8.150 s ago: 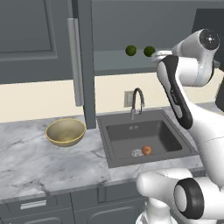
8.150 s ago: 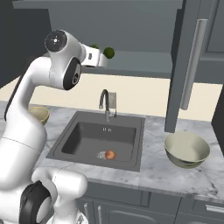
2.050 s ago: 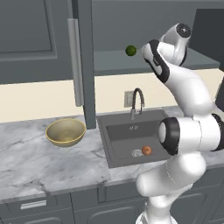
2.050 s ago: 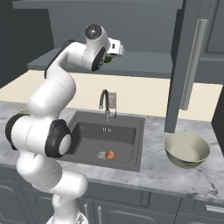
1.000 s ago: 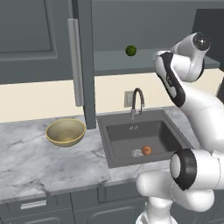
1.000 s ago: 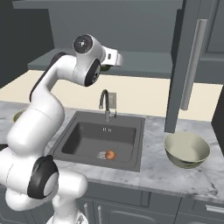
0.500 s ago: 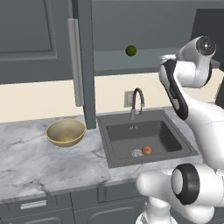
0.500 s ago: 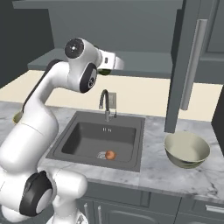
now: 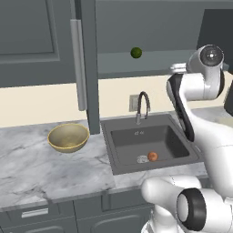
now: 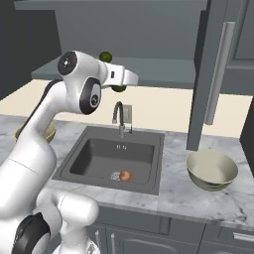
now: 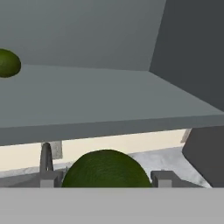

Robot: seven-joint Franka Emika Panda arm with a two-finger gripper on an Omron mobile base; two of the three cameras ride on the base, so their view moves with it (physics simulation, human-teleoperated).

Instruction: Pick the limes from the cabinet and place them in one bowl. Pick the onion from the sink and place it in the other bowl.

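My gripper is shut on one lime, a dark green bumpy ball that sits between the fingertips low in the hand view. It hangs in front of the open cabinet's grey shelf, level with the shelf edge and above the sink. The other lime rests on that shelf. Down in the basin lies the orange-red onion, beside the drain. On the counter right of the sink stands the pale cream-grey bowl. Left of the sink is the golden-tan bowl.
The cabinet door stands open, its edge and its long silver handle hanging between the golden-tan bowl and the sink. A curved dark faucet rises at the sink's back edge, below the hand. The marble counter runs along both sides.
The hand has drawn back out of the cabinet, carrying one lime away from the shelf and slightly lower. A single lime is left on the shelf.
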